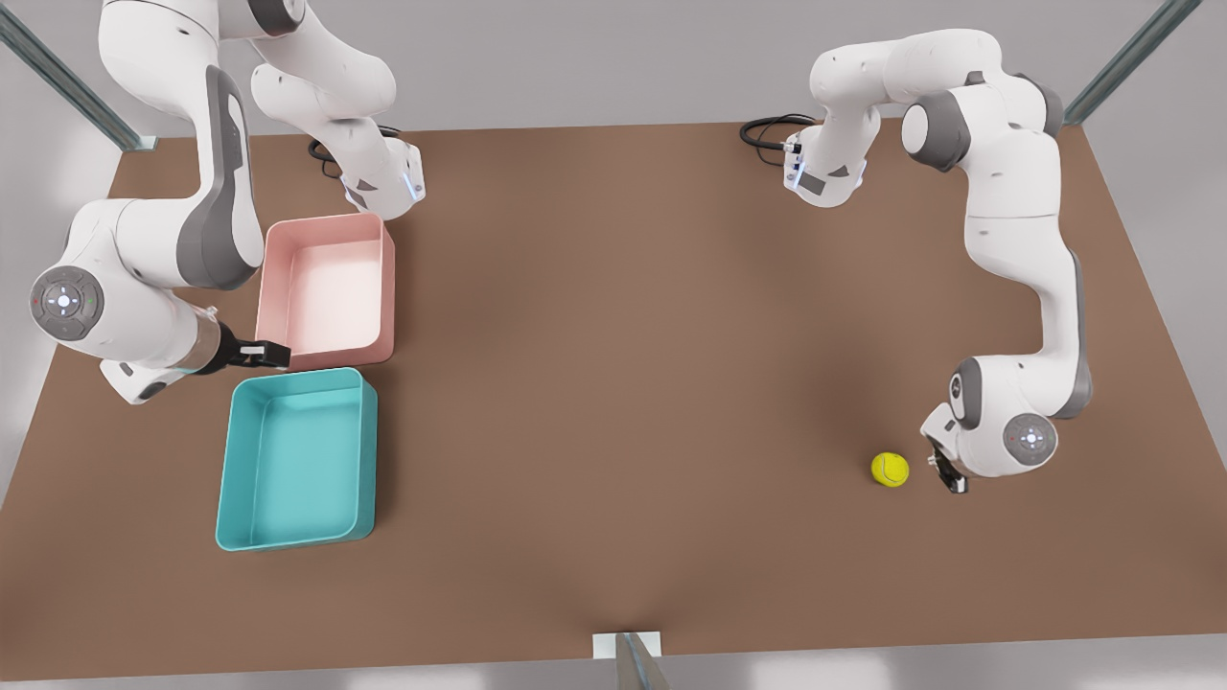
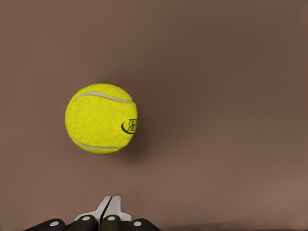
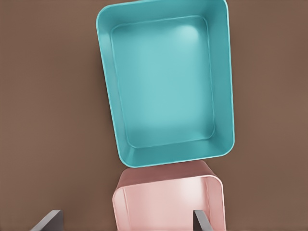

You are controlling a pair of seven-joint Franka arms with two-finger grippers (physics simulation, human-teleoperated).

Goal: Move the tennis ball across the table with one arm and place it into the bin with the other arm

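Lying nearest the camera, the teal bin (image 1: 297, 460) is sitting empty on the surface (image 1: 613, 383) at the front view's left, its short wall just beside the pink tray (image 1: 328, 292). My right fingers (image 1: 264, 354) are hovering above the gap between those two trays, spread wide and grasping nothing; I judge this arm is waiting there so it can take the ball close to its goal. Far off, at the front view's right, the tennis ball (image 1: 890, 469) is resting on the surface, well apart from the bin. My left fingers (image 1: 947, 471) are hanging just beside it, pressed together with nothing between them, not touching the ball. In the left wrist view the ball (image 2: 101, 118) is lying ahead of my closed tips (image 2: 107, 211). That posture suits a push more than a pinch, so I reckon I am lining up to nudge the ball across toward the waiting arm
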